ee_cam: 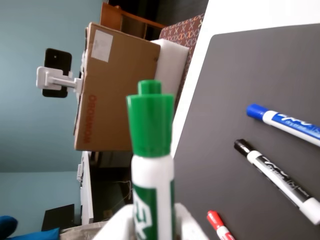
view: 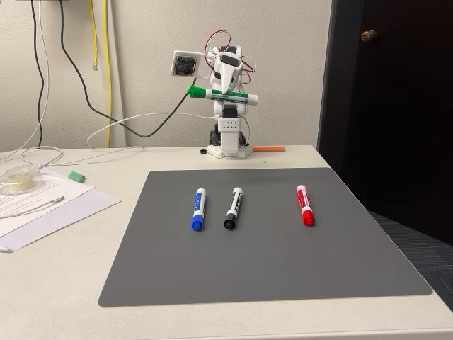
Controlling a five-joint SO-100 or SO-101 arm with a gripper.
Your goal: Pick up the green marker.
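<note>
A pale counter (view: 64, 283) stands by a cream wall, with a big flat dark grey mat (view: 262, 241) lying on it. At the back, the small white robot arm (view: 228, 131) has its tool (view: 225, 91) up high. The tool is closed around the green marker (view: 221, 94), a short pen with a white body, a green cap and a white end. The marker is in the air, well above the mat, touching nothing but the tool.

In the fixed view the marker lies flat and sideways, its cap pointing to the left. The tool holds it near the middle, so it looks steady. I think the pick-up is done, and the next move only needs to hold on tight.

Down on the mat lie three more pens in a row: a blue-capped marker (view: 199, 209), a black-capped marker (view: 233, 207) and a red-capped marker (view: 305, 205). To the left are white papers (view: 42, 205) and a small flat green piece (view: 76, 176).

The wrist view shows the green cap (ee_cam: 150, 125) very close and, behind it, a brown cardboard box (ee_cam: 117, 92). The fixed view shows the whole arm and how high the marker is.
</note>
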